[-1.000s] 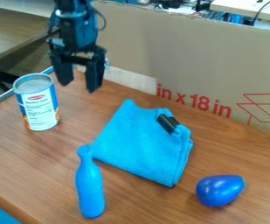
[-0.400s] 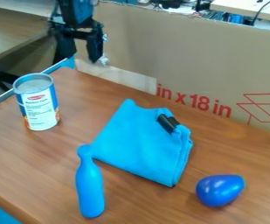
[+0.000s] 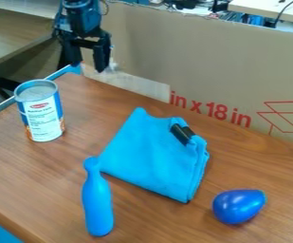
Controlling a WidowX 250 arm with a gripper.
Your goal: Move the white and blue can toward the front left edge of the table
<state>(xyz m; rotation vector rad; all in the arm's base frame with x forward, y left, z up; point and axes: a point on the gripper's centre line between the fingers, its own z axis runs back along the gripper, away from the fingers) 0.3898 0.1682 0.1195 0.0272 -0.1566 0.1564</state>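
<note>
- Camera view: gripper [image 3: 86, 67] is hanging at upper left, fingers standing wide.
- Can [image 3: 44, 118] is standing below-left, apart.
- Cloth [image 3: 151, 154] is lying farther right.

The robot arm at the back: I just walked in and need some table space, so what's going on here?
Nothing is being handled at this moment: the arm's pincer hangs open and empty at the far edge of the wooden table, beyond the can. The folded blue cloth lies mid-table with a small black item on it; nearer are a blue bowling pin and a blue egg-shaped object.
</note>
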